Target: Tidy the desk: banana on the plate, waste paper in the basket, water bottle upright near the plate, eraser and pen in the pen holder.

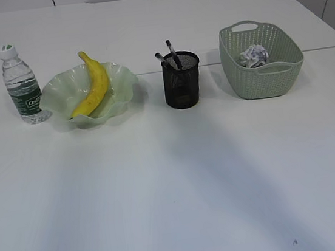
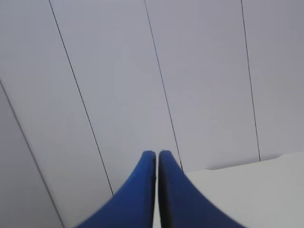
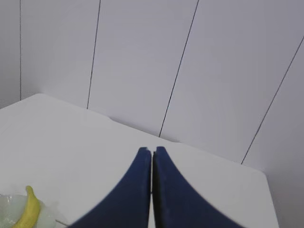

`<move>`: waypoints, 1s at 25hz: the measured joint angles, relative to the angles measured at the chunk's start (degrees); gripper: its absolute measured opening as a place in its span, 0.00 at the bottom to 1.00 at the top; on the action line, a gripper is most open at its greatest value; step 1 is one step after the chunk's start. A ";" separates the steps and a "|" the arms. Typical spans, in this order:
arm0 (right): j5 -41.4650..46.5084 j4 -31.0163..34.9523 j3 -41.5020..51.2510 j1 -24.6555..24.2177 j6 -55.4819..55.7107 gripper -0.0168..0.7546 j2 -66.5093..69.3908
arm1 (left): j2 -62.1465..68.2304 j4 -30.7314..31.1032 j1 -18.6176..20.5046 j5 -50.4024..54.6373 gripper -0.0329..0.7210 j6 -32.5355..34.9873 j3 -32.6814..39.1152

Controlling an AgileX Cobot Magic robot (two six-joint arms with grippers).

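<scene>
White laminate makes up the bench (image 1: 175,186), and the task's things stand in a row across its far half, with the near half bare. Closest to the left edge, the water bottle (image 1: 22,85) stands upright with its white cap on and its dark green label facing forward, just beside the plate (image 1: 124,82). That plate is pale green with a wavy rim, and the banana (image 1: 94,84) lies in it, its stem pointing toward the far edge and rising over the rim. Near the middle of the row stands the black mesh pen holder (image 1: 183,90), well apart from the plate; two dark pens (image 1: 172,55) lean out of its top toward the left. The eraser cannot be made out; the mesh is too dark to tell what else sits inside. Toward the right edge, the sage-green basket (image 1: 264,74) holds a crumpled ball of waste paper (image 1: 252,56).

Neither arm shows in the exterior view. In the left wrist view the left pincer (image 2: 156,154) is clenched, its blue fingers pressed together with nothing between them, pointing at a panelled wall (image 2: 118,71). The right pincer (image 3: 152,151) is likewise clenched and empty, raised over the bench.
</scene>
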 joint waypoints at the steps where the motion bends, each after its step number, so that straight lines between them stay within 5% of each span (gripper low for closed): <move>1: 0.60 -0.59 0.00 0.00 0.00 0.02 -1.15 | -1.04 0.12 0.00 0.27 0.02 0.00 0.00; 25: 3.26 -2.40 24.71 0.00 0.00 0.01 -36.24 | -20.49 5.83 0.00 15.88 0.01 -3.63 -0.31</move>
